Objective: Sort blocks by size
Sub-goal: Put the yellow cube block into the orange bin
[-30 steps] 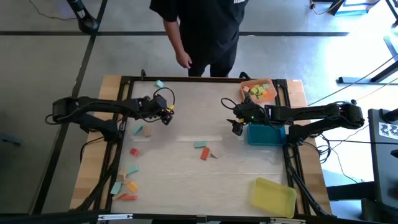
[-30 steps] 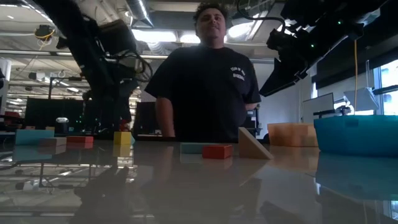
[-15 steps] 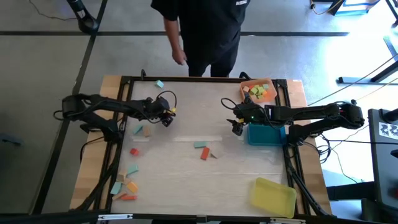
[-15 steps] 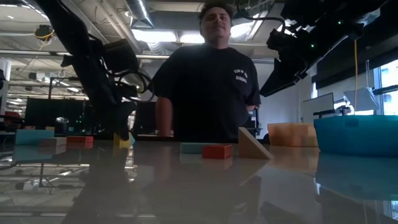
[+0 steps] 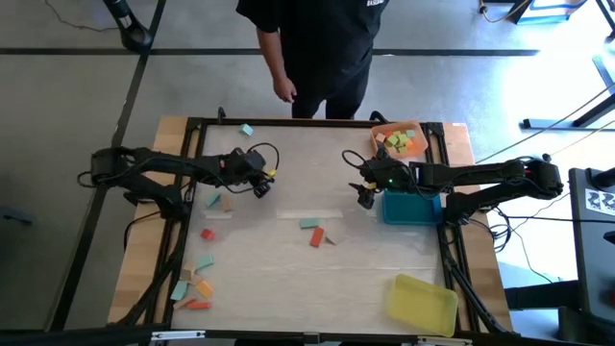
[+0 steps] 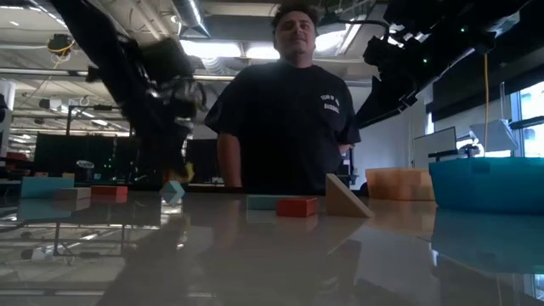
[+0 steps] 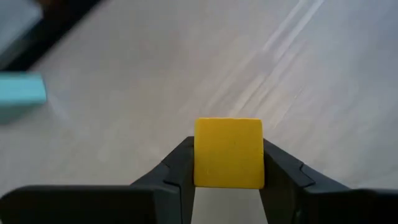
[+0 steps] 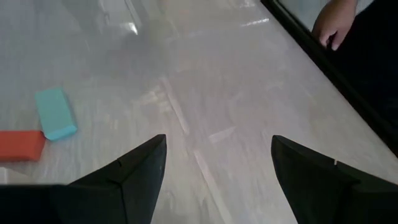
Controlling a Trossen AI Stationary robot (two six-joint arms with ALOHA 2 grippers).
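— One yellow block (image 7: 228,152) sits clamped between the left gripper (image 5: 262,183) fingers (image 7: 177,167) (both pads press its side faces), raised above the table (image 5: 288,259).

— And where is that, taking the blue tray (image 5: 411,208) as the mark?

— Well to the left of it, across the table. The right gripper (image 5: 366,197) hangs just beside the blue tray's left edge, its fingers (image 8: 134,171) spread with nothing between them.

— The other blocks?

— A teal bar (image 5: 309,223), a red block (image 5: 315,238) and a tan wedge (image 5: 332,237) lie together between the two grippers, nearer the front than the blue tray. More blocks (image 5: 196,285) lie scattered far left of it. Several lie in the orange tray (image 5: 381,132), just behind the blue tray; the yellow tray (image 5: 421,303) lies in front of it. A person (image 5: 317,48) stands beyond the table.
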